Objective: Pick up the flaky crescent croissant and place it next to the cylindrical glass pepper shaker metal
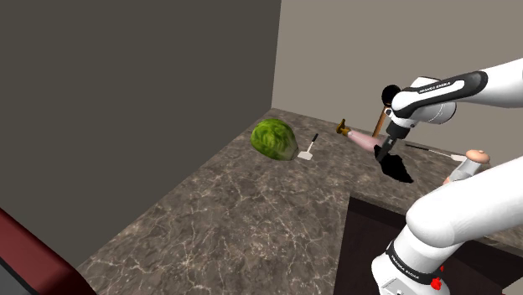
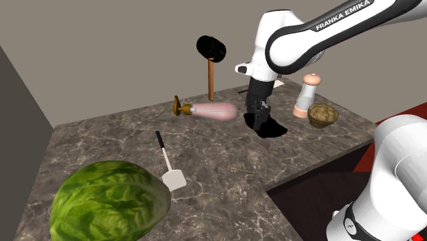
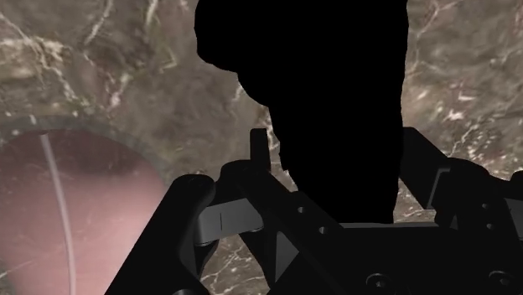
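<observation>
1. The black gripper [image 2: 259,123] hangs low over the marbled counter [image 2: 226,171], right at a flat black shape [image 2: 272,129].
2. A brown, lumpy object [image 2: 323,114] sits just beside the upright pepper shaker [image 2: 307,96].
3. A pink bottle [image 2: 213,111] lies on its side near an upright black-headed mallet [image 2: 211,51].
4. A white spatula [image 2: 170,168] lies near the green lettuce [image 2: 109,204].

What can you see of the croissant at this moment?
The croissant is an all-black, elongated shape with no visible surface detail. It lies on the dark marbled counter, right of centre in the second exterior view, near the shaker; whether they touch is unclear. The gripper is right at it, with its fingers around it.
</observation>
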{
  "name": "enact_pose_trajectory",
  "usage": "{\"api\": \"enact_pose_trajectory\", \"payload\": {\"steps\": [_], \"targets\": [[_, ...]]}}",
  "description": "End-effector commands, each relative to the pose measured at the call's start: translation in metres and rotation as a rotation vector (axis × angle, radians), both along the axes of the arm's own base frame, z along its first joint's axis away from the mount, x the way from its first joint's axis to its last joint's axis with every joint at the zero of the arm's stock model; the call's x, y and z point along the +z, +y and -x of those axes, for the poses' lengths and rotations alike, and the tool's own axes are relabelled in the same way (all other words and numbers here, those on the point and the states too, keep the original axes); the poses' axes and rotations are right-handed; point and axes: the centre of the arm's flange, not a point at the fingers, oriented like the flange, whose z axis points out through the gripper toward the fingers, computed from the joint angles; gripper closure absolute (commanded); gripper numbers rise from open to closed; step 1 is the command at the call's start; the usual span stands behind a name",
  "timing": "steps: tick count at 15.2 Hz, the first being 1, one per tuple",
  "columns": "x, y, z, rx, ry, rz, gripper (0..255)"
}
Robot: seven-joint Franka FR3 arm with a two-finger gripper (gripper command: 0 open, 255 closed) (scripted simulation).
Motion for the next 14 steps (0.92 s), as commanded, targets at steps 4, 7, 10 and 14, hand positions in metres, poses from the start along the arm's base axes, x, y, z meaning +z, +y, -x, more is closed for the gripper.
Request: {"api": "enact_pose_trajectory", "payload": {"steps": [4, 7, 10, 14], "targets": [[0.027, -0.001, 0.0, 0.0, 0.0, 0.0, 255], [0.042, -0.001, 0.0, 0.0, 0.0, 0.0, 255], [0.058, -0.001, 0.0, 0.0, 0.0, 0.0, 255], [0.079, -0.001, 0.0, 0.0, 0.0, 0.0, 255]]}}
